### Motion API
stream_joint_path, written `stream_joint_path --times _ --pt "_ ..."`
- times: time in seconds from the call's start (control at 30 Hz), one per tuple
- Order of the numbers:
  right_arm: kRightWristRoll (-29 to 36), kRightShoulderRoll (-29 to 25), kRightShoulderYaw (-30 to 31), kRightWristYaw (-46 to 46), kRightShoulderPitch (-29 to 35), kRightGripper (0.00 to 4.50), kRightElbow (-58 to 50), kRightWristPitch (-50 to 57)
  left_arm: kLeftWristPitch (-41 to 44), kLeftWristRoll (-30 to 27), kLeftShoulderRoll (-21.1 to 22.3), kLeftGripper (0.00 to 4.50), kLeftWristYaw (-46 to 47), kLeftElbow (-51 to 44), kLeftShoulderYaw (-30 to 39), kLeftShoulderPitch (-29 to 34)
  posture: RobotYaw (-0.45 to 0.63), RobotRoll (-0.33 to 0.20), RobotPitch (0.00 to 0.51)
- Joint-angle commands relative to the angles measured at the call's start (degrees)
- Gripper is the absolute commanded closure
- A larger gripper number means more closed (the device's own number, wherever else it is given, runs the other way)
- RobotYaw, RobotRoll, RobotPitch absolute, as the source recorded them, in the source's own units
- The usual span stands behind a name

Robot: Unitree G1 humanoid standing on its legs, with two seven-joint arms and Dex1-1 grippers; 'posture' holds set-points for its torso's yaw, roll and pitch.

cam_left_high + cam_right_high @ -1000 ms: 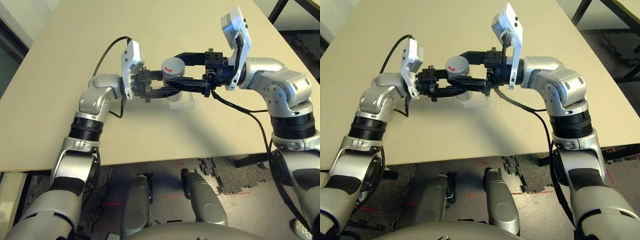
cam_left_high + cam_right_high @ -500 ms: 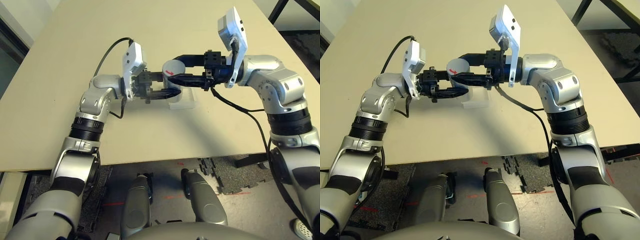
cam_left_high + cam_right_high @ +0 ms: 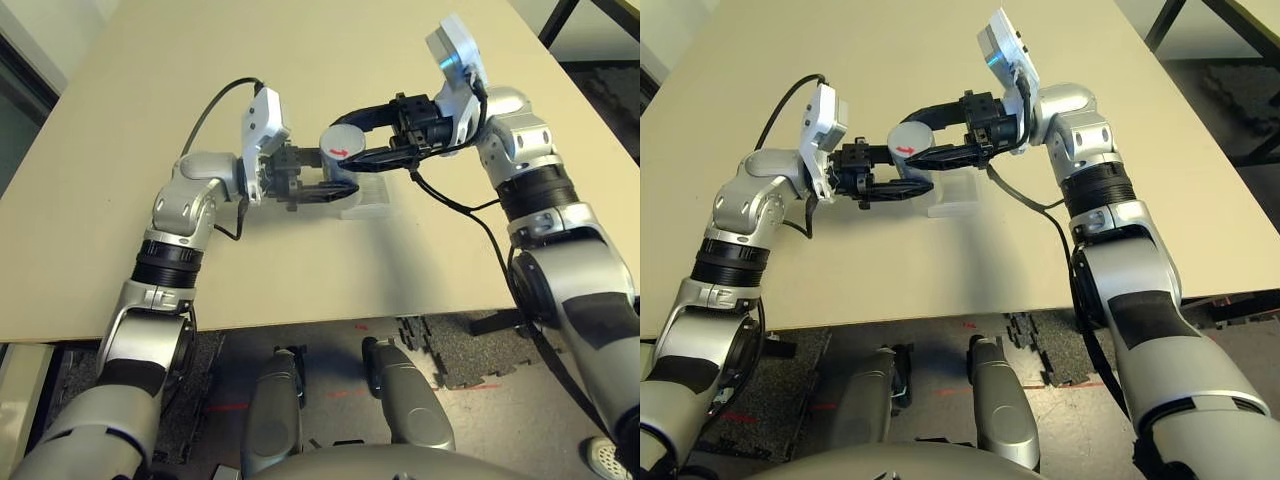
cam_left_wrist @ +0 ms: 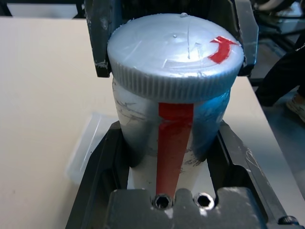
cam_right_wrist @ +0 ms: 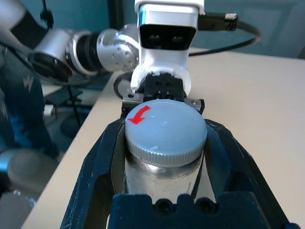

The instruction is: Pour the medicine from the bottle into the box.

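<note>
While the left jaws [image 4: 169, 152] grip the bottle [image 4: 157, 138], right jaws [image 5: 164, 143] capward.

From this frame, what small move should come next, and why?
Probably the right gripper should keep its grip on the cap and twist it a little while the left gripper steadies the bottle. The cap is on, right fingers flank it, left fingers clasp the body below, and the clear box sits beside, so opening comes before pouring.
</note>
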Motion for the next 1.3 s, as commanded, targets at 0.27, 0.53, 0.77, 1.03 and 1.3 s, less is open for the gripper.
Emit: stream_joint_path --times 0.27,0.53,0.77,1.03,1.3 --pt "0.1 2.1 14.3 0.4 -3.2 1.91 5.4 -10.8 2.8 -3.7 -4.2 2.05 -4.1 -10.1 -4.9 0.4 -0.03 0.000 0.215" --pt "1.9 0.6 9.0 0.4 -6.0 0.38 2.6 -2.2 2.9 -3.2 -6.5 2.05 -1.7 -9.7 -3.7 -1.3 -0.05 0.000 0.215" --pt "7.9 -5.6 1.2 -7.1 2.2 0.00 -26.6 22.3 2.3 -2.6 -7.1 2.05 -0.2 -9.1 -2.4 -1.6 -0.08 0.000 0.200" --pt "6.8 -6.5 -3.7 -21.0 10.4 0.00 -42.2 33.2 0.3 -2.2 -6.4 2.05 -0.7 -5.9 -2.0 -3.1 -0.11 0.000 0.188" --pt "4.2 -7.3 -3.6 -24.1 14.5 0.00 -44.4 32.3 -0.9 -2.0 -5.3 2.05 -0.9 -4.5 -2.0 -3.0 -0.11 0.000 0.182"
